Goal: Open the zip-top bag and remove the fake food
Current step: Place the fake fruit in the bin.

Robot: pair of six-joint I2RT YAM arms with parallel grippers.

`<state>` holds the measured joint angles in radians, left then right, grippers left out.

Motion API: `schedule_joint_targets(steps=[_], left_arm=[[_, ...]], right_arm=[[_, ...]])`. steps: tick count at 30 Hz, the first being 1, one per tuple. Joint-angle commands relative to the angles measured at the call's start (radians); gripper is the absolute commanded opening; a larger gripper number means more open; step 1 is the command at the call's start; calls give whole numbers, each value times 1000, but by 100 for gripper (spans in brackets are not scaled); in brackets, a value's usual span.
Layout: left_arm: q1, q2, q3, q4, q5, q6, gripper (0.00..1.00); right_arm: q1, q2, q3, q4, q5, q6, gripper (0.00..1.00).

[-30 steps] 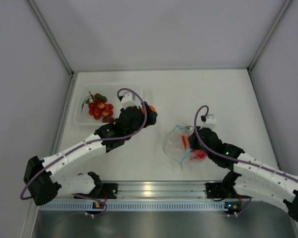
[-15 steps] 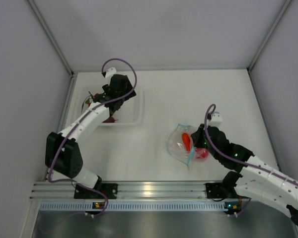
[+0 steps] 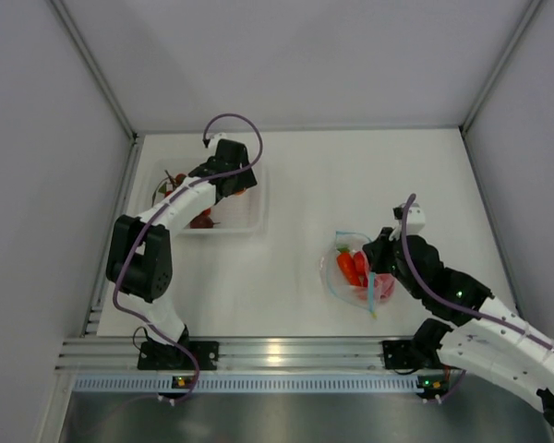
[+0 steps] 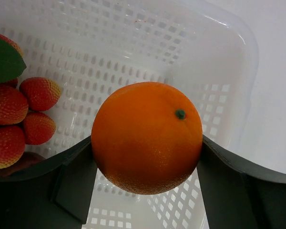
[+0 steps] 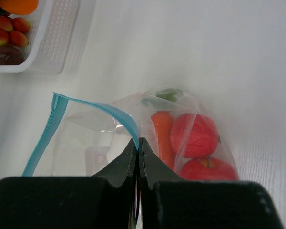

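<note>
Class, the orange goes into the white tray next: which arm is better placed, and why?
Left. The left tool grips the orange right above the white tray; the right tool is pinched on the zip-top bag, away from it.

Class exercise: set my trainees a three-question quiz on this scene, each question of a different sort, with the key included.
1. True or false: the left gripper holds the orange above the white tray.
2. Which lies inside the zip-top bag? A) carrot B) banana C) spoon
3. Complete: the right gripper pinches the bag at its ____ zip strip.
Key: 1 true; 2 A; 3 blue.
</note>
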<state>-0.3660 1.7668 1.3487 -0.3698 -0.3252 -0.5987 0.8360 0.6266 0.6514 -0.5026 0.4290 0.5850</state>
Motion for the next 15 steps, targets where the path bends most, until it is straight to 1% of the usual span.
schedule_joint_targets(steps=[1,2,3,8,10,13,15], left_arm=[[6,-12,38,17,14,7,81],[7,-15,36,17,12,7,86],[9,-15,36,16,12,8,98],[12,-43,21,14,28,4,98],[13,-58,18,14,34,2,98],[12,-99,9,14,80,5,98],[12,-139,0,14,144,7,98]], right_arm=[[14,-33,47,-42,10,-39,0],[14,-45,50,-50,13,-42,0],[14,-51,48,-53,17,-48,0],[14,-90,31,-36,11,-65,0],[14,-97,25,-37,28,-48,0],[14,-104,21,-33,30,-50,0],[14,-104,25,-36,46,-47,0]])
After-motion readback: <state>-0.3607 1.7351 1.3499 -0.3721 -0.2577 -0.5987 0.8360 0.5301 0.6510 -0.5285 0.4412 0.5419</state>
